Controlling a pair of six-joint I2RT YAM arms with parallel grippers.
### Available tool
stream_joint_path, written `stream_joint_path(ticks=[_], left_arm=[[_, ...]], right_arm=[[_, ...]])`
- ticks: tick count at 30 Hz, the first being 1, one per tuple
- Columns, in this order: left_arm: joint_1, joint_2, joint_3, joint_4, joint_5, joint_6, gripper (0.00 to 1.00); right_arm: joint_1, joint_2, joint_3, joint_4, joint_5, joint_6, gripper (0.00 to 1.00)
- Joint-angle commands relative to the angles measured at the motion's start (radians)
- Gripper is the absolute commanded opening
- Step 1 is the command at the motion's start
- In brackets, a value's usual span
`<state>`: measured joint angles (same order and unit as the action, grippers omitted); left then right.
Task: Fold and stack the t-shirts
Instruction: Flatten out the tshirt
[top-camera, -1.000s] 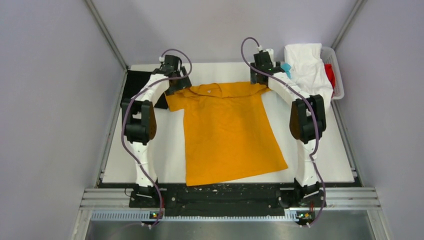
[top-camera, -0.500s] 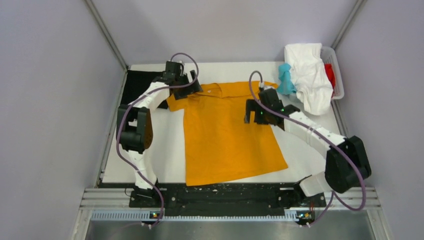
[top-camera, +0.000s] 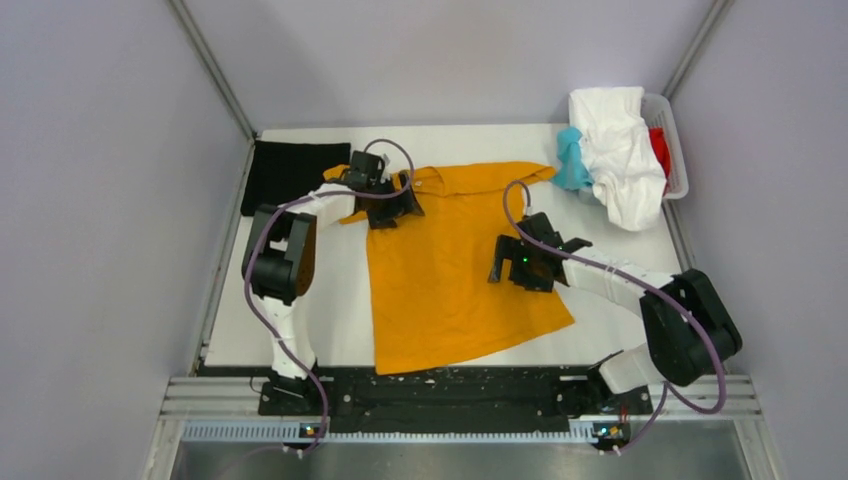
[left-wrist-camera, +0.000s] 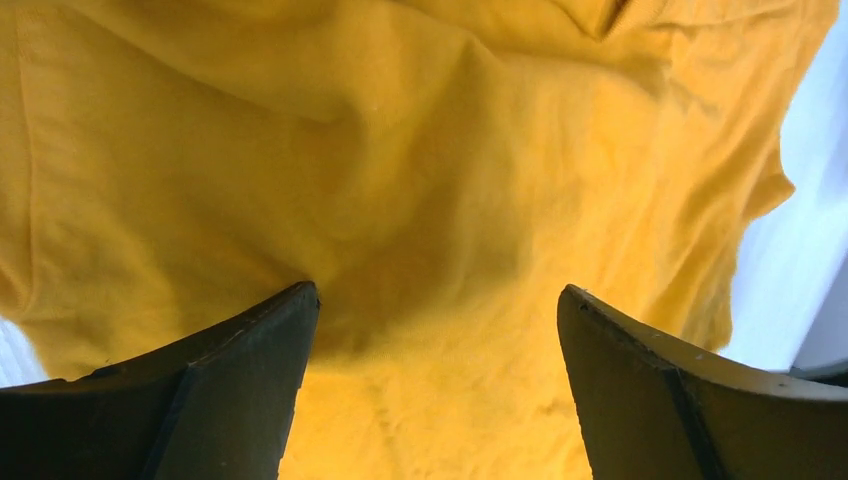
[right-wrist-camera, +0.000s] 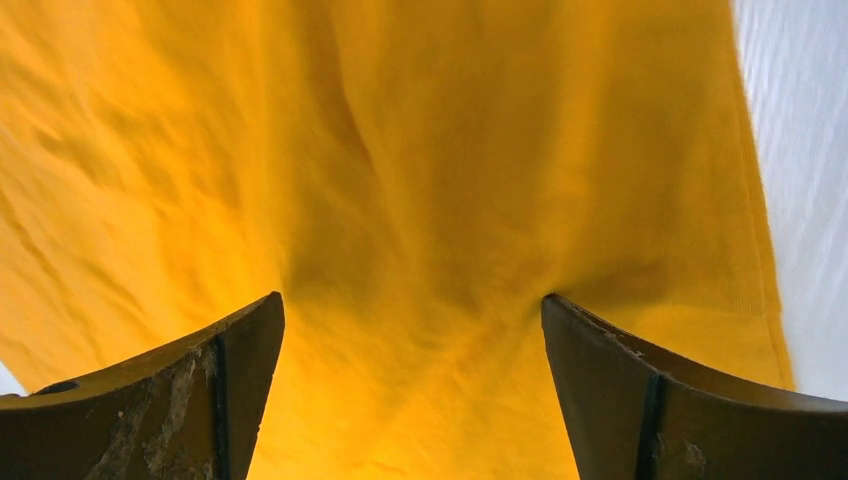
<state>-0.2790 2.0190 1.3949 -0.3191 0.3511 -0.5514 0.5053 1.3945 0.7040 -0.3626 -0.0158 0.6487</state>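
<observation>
The mustard-orange t-shirt (top-camera: 450, 270) lies spread flat in the middle of the table, collar at the back. My left gripper (top-camera: 398, 206) is open, fingertips down on the cloth by the shirt's left shoulder; in the left wrist view (left-wrist-camera: 438, 295) orange cloth fills the gap between the fingers. My right gripper (top-camera: 512, 266) is open over the shirt's right side; in the right wrist view (right-wrist-camera: 412, 300) its tips press on the cloth. A folded black t-shirt (top-camera: 285, 170) lies at the back left. White (top-camera: 615, 150) and teal t-shirts hang from a basket; a red one lies in it.
The white basket (top-camera: 678, 150) stands at the back right corner against the wall. Grey walls close in the table on the left, back and right. A black strip and metal rail (top-camera: 450, 395) run along the near edge between the arm bases.
My right arm has swung from the back right shoulder down to the shirt's right side. My left gripper has moved right from the left sleeve onto the shoulder.
</observation>
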Motion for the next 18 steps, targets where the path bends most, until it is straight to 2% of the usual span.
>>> stream_joint_path(ticks=[1, 6, 9, 13, 18], left_arm=[[-0.030, -0.059, -0.191, 0.035, 0.031, -0.072, 0.95], [-0.096, -0.195, -0.439, 0.129, 0.055, -0.189, 0.94], [-0.160, -0.281, -0.522, 0.171, 0.059, -0.256, 0.95], [-0.259, -0.302, -0.506, 0.153, 0.090, -0.263, 0.96], [-0.274, -0.236, -0.452, 0.195, 0.151, -0.251, 0.96]], right_arm=[[-0.028, 0.163, 0.097, 0.080, 0.072, 0.010, 0.99], [-0.079, 0.363, 0.290, 0.060, 0.099, -0.055, 0.99], [-0.105, 0.502, 0.450, 0.031, 0.098, -0.101, 0.99], [-0.123, 0.683, 0.716, 0.001, 0.096, -0.171, 0.99], [-0.127, 0.885, 1.032, -0.030, 0.062, -0.253, 0.99]])
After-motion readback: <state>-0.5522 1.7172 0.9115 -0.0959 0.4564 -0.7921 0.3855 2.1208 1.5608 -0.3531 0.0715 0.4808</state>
